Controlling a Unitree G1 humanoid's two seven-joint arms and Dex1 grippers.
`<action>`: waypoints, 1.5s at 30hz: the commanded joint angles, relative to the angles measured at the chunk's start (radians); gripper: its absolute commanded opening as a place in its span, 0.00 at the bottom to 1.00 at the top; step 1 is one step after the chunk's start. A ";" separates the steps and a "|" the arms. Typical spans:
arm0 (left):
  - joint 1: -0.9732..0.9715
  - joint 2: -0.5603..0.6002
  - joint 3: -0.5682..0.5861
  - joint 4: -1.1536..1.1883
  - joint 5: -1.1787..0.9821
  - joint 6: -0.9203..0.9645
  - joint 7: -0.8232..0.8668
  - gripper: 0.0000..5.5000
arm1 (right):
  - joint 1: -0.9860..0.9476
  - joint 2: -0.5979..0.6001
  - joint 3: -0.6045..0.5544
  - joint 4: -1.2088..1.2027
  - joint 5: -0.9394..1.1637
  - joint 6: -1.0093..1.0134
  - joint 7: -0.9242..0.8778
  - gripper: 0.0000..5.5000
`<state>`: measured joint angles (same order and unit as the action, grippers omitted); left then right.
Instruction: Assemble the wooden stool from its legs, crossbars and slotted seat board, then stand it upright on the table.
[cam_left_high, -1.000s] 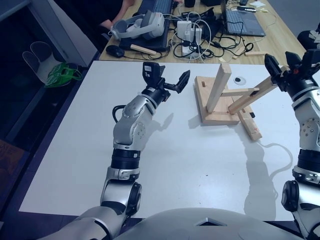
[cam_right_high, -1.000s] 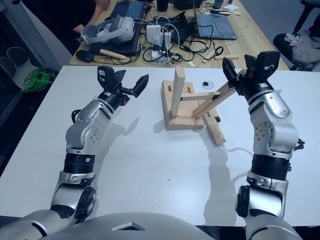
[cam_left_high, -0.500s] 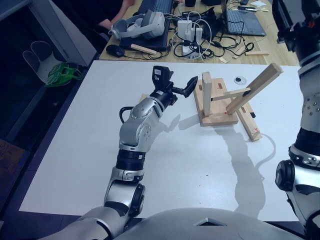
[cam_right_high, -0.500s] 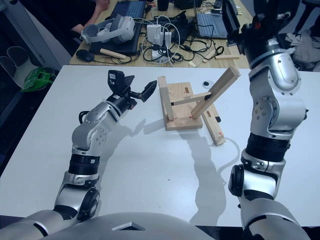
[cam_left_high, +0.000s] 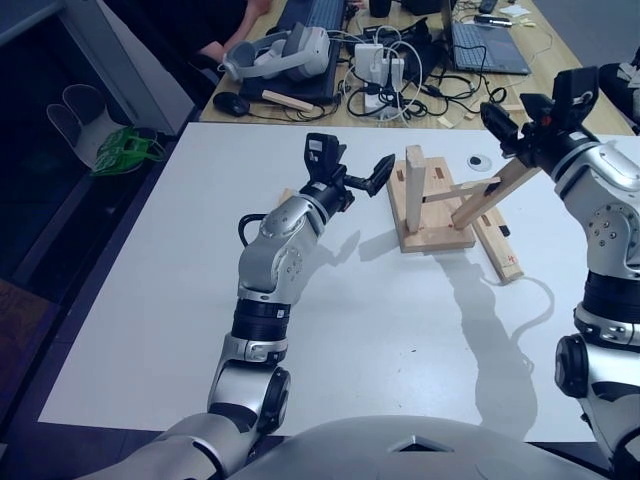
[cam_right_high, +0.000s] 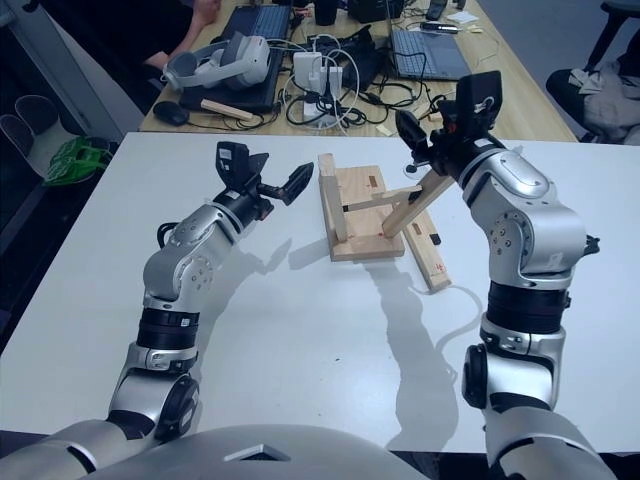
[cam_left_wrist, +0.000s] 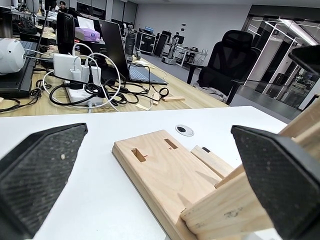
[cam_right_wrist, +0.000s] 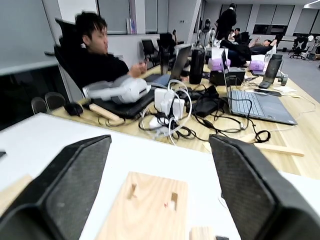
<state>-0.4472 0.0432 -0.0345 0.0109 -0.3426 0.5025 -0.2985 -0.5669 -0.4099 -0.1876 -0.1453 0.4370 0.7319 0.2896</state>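
Board (cam_left_high: 440, 215) lies flat on the white table (cam_left_high: 400, 330), toward 1 o'clock from the table's middle, with its slots facing up. An upright leg (cam_left_high: 415, 185) stands in the board's 9 o'clock edge. A thin crossbar (cam_left_high: 455, 187) runs from this leg toward 3 o'clock and meets a tilted leg (cam_left_high: 495, 190), whose foot sits on the board near its 4 o'clock corner and whose top leans out toward 2 o'clock. A loose leg (cam_left_high: 497, 245) lies flat on the table, touching the board's 3 o'clock side.

The left gripper (cam_left_high: 352, 152) hangs above the table at 9 o'clock of the upright leg, just beside it, with its fingers (cam_left_wrist: 40, 170) spread wide and nothing between them. The right gripper (cam_left_high: 532, 98) is in the air just above the tilted leg's upper end, its fingers (cam_right_wrist: 75, 185) also wide apart and holding nothing; whether it touches the leg cannot be told.

A small round disc (cam_left_high: 481, 159) lies on the table at 1 o'clock of the board. At 12 o'clock a desk (cam_left_high: 520, 85) carries laptops, cables and a headset (cam_left_high: 280, 50).
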 joint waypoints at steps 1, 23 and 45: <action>0.002 0.009 -0.003 0.008 0.009 0.015 -0.004 0.98 | -0.055 0.037 -0.027 -0.052 -0.012 -0.141 -0.017 0.66; 0.009 -0.009 0.027 0.032 0.001 -0.008 -0.010 0.98 | 0.385 0.050 -0.094 -0.139 -0.119 -0.259 -0.069 0.66; 0.005 -0.018 0.025 0.027 0.003 -0.009 -0.003 0.98 | 0.297 0.024 -0.006 -0.124 -0.113 -0.153 -0.080 0.62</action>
<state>-0.4376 0.0275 -0.0104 0.0339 -0.3445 0.4913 -0.3075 -0.2608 -0.3903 -0.1964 -0.2945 0.3463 0.5667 0.2336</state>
